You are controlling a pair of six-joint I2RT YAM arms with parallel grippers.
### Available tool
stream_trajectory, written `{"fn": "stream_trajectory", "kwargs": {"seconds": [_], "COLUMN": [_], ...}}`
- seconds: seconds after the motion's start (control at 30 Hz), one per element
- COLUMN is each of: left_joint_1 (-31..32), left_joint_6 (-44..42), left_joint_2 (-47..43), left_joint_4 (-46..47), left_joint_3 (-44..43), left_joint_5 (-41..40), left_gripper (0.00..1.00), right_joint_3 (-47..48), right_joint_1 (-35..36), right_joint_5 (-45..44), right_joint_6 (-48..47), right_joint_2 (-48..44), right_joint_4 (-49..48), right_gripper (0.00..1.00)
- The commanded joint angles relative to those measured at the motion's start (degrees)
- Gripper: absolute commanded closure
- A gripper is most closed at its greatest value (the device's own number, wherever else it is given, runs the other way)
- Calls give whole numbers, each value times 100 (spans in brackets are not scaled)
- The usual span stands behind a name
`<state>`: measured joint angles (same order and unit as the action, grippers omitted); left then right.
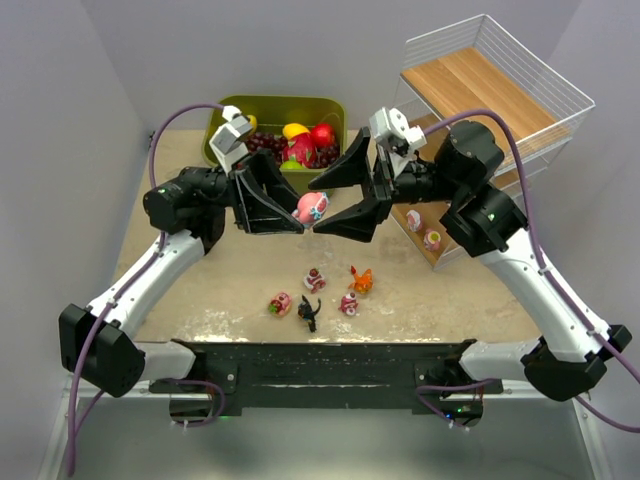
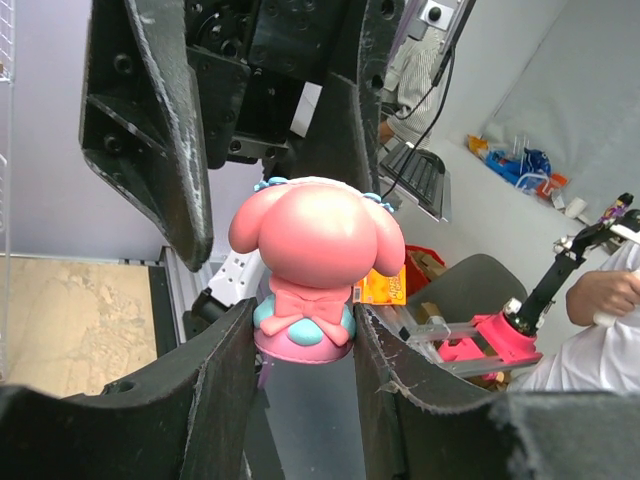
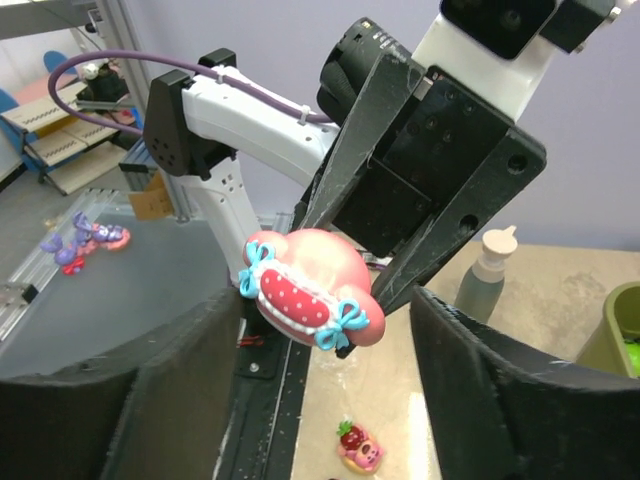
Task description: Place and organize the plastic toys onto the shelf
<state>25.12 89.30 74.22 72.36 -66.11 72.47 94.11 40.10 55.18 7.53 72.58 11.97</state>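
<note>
shelf (image 1: 470, 80) lwr tiers, bin (image 1: 300, 105) front obsc.

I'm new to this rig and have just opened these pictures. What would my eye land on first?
First, the pink figurine in mid-air at the centre, pinched at its base by the left gripper, with the right gripper standing open on either side of it. After that, the tall white wire shelf at the back right and the olive-green bin of fruit at the back left.
</note>
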Motion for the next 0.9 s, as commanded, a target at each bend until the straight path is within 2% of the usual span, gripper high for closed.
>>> {"fn": "stream_trajectory", "kwargs": {"seconds": [0.0,0.47,0.77,0.87], "left_joint_1": [-8,-8,-8,-7], "left_joint_6": [-220,-185,-141,-71], "left_joint_2": [-144,-197,-197,-197], "left_joint_4": [33,33,42,112], "left_joint_3": [10,36,45,54], "left_joint_5": [-57,-75,-84,-92], "left_gripper": [100,100,100,100], "right_joint_3": [-50,-94,-77,-68], "right_joint_1": [7,95,165,174], "right_joint_5": [-139,116,-33,-77], "right_joint_6": [179,187,100,108], "right_joint_2": [-191,-68,2,29], "right_joint_4": [-458,-652,-493,-476], "right_gripper": [22,22,24,28]}}
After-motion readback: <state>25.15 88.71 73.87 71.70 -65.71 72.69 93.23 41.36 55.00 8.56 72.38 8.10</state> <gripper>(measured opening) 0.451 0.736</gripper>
